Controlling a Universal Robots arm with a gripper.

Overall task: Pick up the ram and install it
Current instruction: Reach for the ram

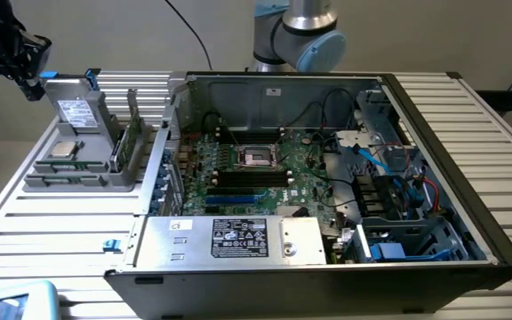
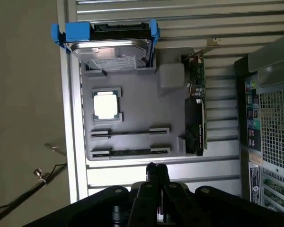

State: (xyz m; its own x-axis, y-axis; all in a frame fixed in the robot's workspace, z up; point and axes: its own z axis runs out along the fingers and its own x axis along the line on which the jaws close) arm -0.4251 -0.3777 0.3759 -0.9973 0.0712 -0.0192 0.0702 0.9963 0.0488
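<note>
Claw: black two-fingered gripper (image 2: 157, 166), fingers pressed together, holding nothing, poised just off the tray's edge.
Ram: thin green memory stick (image 2: 130, 152), on edge in the grey plastic tray (image 2: 142, 106), in the slot nearest the gripper.

**Open black desktop computer case (image 1: 463, 180) and grey moulded parts holder (image 1: 78, 177) on a slatted metal table (image 1: 51, 233).**

The case lies on its side, exposing a green motherboard (image 1: 229, 193) with a square metal-framed socket (image 1: 259, 157). A silver power-supply box with a dark label (image 1: 238, 240) sits along the near wall. The holder stands just beside the case, on the exterior view's left. It carries an upright silver hard drive in a blue caddy (image 2: 111, 45), a square silver processor chip (image 2: 106, 105) lying flat below the drive, and a tall green expansion card with a black shroud (image 2: 196, 113) standing on edge along the side nearest the case.
</note>
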